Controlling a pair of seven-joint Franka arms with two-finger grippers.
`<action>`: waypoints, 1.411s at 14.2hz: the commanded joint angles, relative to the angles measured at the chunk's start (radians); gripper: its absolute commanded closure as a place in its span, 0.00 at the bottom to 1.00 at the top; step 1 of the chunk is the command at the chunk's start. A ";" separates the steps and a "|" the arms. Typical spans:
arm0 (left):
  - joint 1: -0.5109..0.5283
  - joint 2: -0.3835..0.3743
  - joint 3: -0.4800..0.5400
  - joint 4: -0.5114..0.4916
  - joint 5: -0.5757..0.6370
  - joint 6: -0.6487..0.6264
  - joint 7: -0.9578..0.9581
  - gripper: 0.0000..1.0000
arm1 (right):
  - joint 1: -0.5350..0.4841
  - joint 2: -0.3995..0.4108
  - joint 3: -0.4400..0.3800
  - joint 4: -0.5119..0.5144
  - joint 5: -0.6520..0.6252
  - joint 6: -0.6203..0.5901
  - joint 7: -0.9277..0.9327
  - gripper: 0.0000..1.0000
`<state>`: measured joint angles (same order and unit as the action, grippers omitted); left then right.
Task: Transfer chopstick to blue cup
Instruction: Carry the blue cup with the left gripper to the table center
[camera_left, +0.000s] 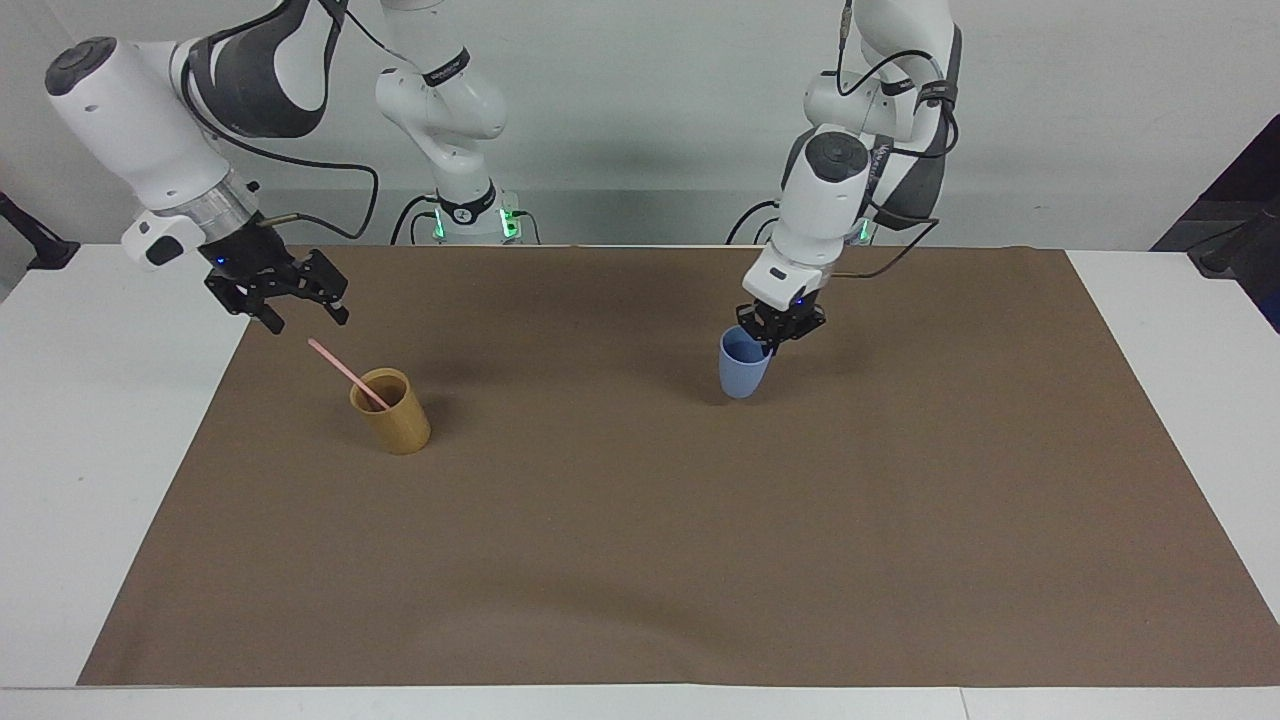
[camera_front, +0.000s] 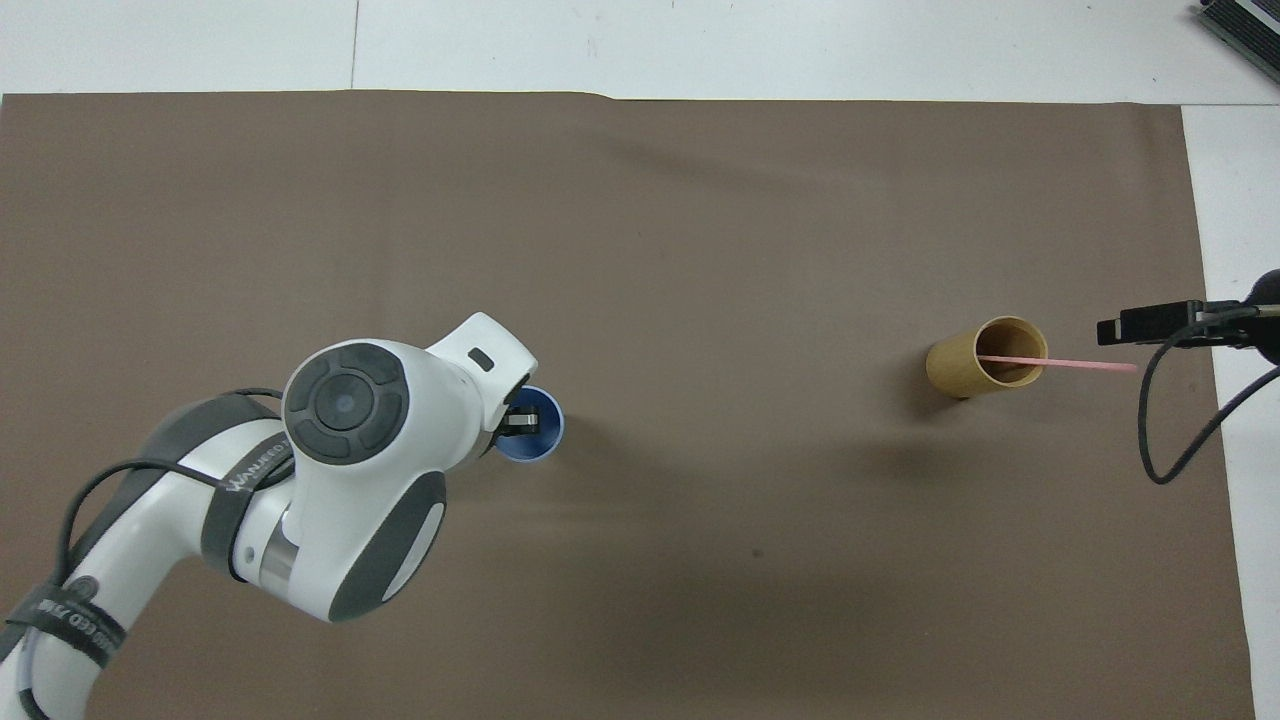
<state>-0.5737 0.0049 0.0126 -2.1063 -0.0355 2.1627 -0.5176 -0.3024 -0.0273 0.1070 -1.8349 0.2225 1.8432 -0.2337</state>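
The light blue cup (camera_left: 743, 372) is near the middle of the brown mat, held by its rim in my left gripper (camera_left: 775, 338), which is shut on it. I cannot tell whether the cup touches the mat. In the overhead view the cup (camera_front: 545, 445) shows partly under the left gripper (camera_front: 518, 421) and wrist. The pink chopstick (camera_left: 340, 366) leans in the tan bamboo cup (camera_left: 398, 420) at the right arm's end, its top pointing toward the mat's edge. My right gripper (camera_left: 303, 315) is open and empty, just above the chopstick's top end. Chopstick (camera_front: 1088, 364) and bamboo cup (camera_front: 958, 367) also show from overhead.
A brown mat (camera_left: 640, 560) covers most of the white table (camera_left: 90, 420). A black cable (camera_front: 1160, 440) hangs from the right wrist over the mat's edge. A dark object (camera_front: 1245, 30) lies at the table's corner farthest from the robots.
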 joint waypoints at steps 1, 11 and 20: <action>-0.032 0.009 0.023 0.012 -0.014 0.000 -0.016 1.00 | -0.014 -0.023 0.003 -0.032 0.032 0.022 -0.015 0.00; -0.034 0.072 0.018 0.006 -0.017 0.072 -0.012 0.93 | -0.024 -0.059 0.000 -0.136 0.026 0.068 -0.015 0.00; -0.026 0.058 0.023 0.061 -0.057 0.034 -0.006 0.00 | -0.050 -0.068 0.000 -0.193 0.026 0.093 -0.016 0.00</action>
<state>-0.5965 0.0783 0.0242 -2.0819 -0.0767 2.2260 -0.5331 -0.3364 -0.0646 0.0974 -1.9829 0.2225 1.9083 -0.2337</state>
